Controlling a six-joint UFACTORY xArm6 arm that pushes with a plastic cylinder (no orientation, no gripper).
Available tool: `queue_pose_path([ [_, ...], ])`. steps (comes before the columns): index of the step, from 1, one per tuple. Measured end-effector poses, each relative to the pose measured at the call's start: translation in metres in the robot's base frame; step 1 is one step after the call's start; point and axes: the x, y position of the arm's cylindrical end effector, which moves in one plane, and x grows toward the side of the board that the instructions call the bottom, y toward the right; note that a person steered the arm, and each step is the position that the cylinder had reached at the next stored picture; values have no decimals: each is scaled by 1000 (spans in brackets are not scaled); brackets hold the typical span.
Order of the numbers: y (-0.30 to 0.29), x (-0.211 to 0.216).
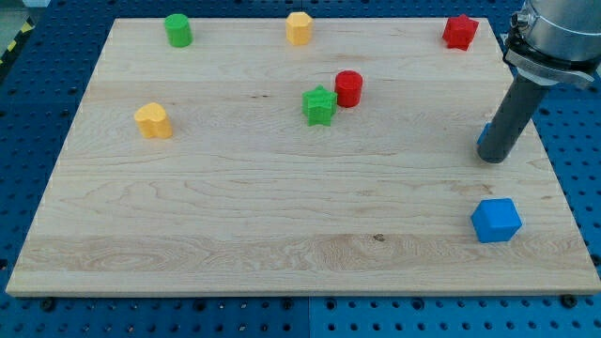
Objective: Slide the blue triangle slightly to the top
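My tip [491,158] rests on the wooden board [235,207] near its right edge. A blue block, most likely the blue triangle [483,134], is almost wholly hidden behind the rod. Only a thin blue sliver shows at the rod's left side, just above the tip. Its shape cannot be made out. A blue cube [496,220] lies below the tip, apart from it.
A red star [460,32] sits at the top right. A red cylinder [348,88] and a green star [319,105] sit close together near the middle. A yellow block [299,28] and a green cylinder [178,30] are at the top, another yellow block [153,120] at the left.
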Motion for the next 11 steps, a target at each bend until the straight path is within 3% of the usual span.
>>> queue_pose_path([
  [6, 42, 5],
  [11, 43, -25],
])
